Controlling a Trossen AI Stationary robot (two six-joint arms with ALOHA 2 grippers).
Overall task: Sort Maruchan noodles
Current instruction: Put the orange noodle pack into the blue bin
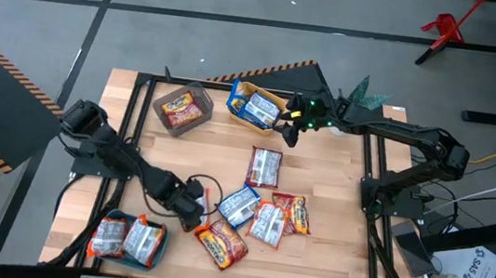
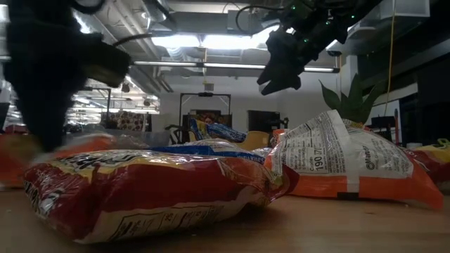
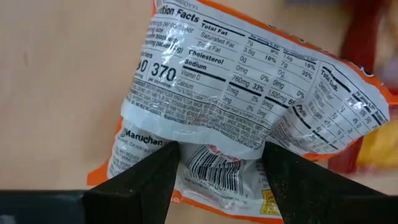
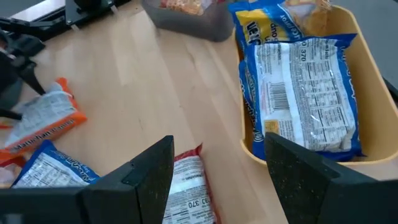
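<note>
1. High view: my left gripper sits low over the table, fingers clamped on an orange packet at the left edge of the loose pile.
2. My right gripper hangs spread and empty just beside the yellow bin, which holds blue packets.
3. More packets crowd round mine: a blue one, a red one, two more and one apart.
4. Grey bin holds one red packet; teal bin holds two orange ones.
5. Table is light wood in a black frame, on grey floor with striped tape.
6. Low view: ceiling lights in the room behind.
</note>
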